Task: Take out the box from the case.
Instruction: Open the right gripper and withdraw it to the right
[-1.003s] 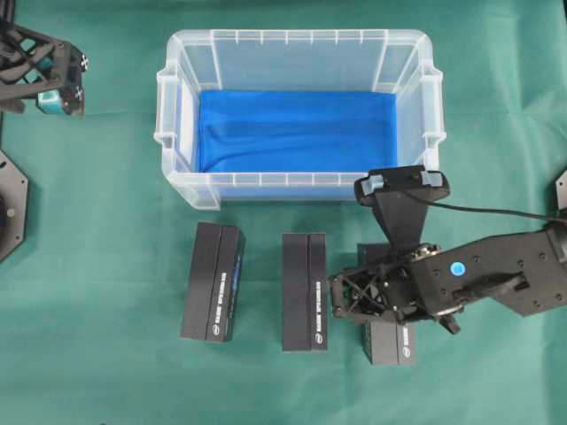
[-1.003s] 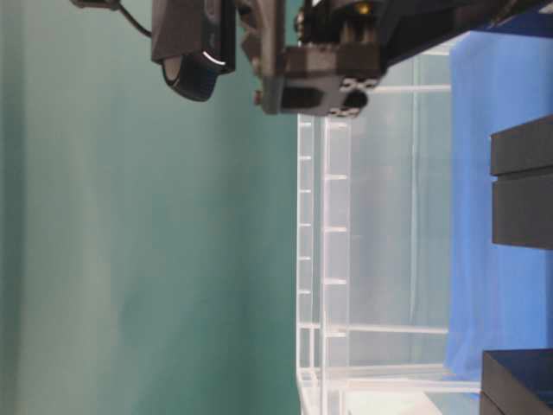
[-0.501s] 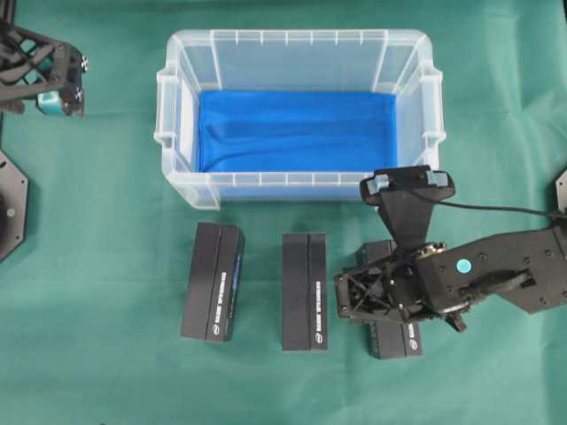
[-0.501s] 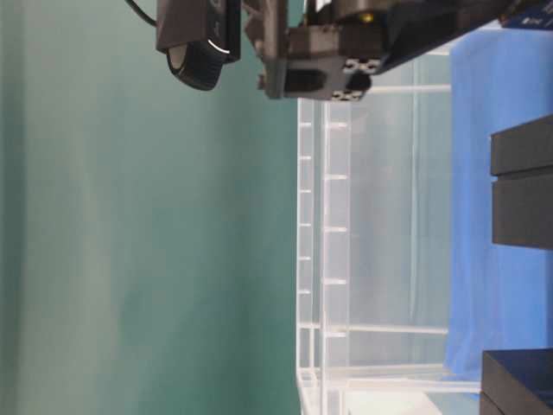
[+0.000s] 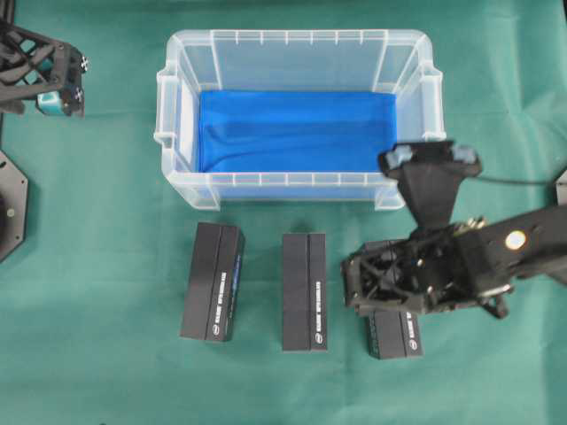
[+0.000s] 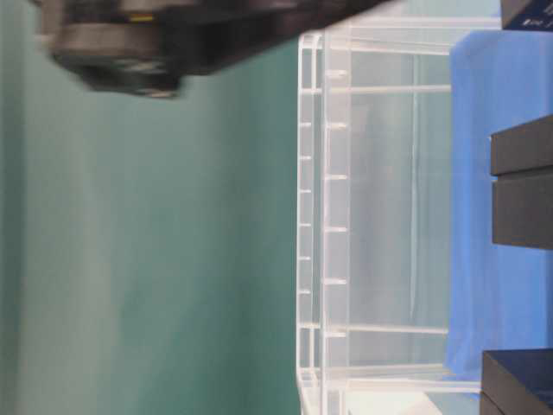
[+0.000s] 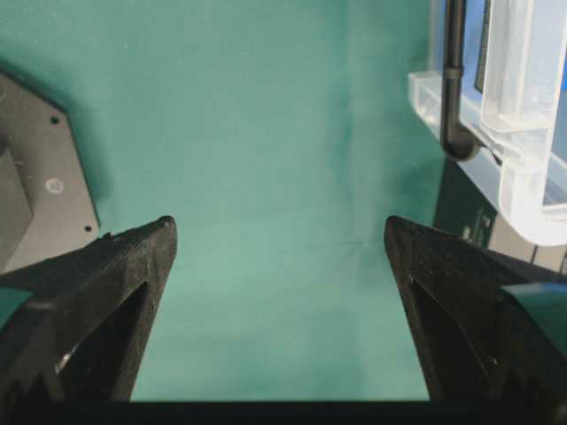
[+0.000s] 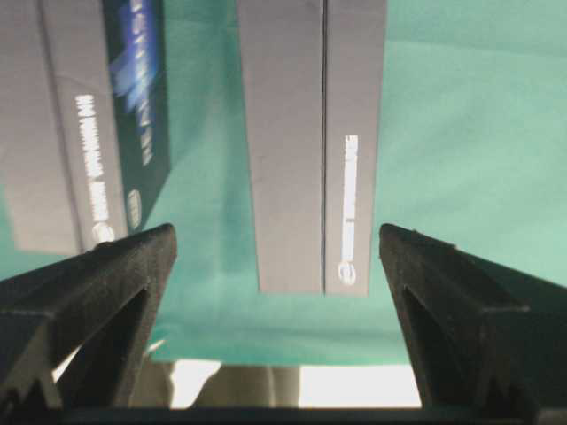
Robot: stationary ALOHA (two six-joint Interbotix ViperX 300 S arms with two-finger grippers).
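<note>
The clear case (image 5: 177,115) stands at the back of the green cloth, and only its blue lining (image 5: 297,131) shows inside. Three black boxes lie in a row in front of it: left (image 5: 213,282), middle (image 5: 305,292) and right (image 5: 396,334). My right gripper (image 5: 348,285) hovers open over the right box, partly covering it. In the right wrist view the gripper (image 8: 276,239) has nothing between its fingers, and two boxes (image 8: 310,142) (image 8: 80,133) lie on the cloth below. My left gripper (image 5: 60,84) (image 7: 279,230) stands open at the far left, off the case's corner (image 7: 532,133).
The right arm's camera mount (image 5: 431,168) overhangs the case's front right corner. The table's front edge (image 8: 354,385) shows just past the box ends. From table level I see the case wall (image 6: 346,216), two boxes (image 6: 523,181) (image 6: 518,380) and the blurred arm (image 6: 130,52).
The right gripper's jaws have spread, letting go of the right box. The arm has drawn back to the right and lifted. The left arm has not moved.
</note>
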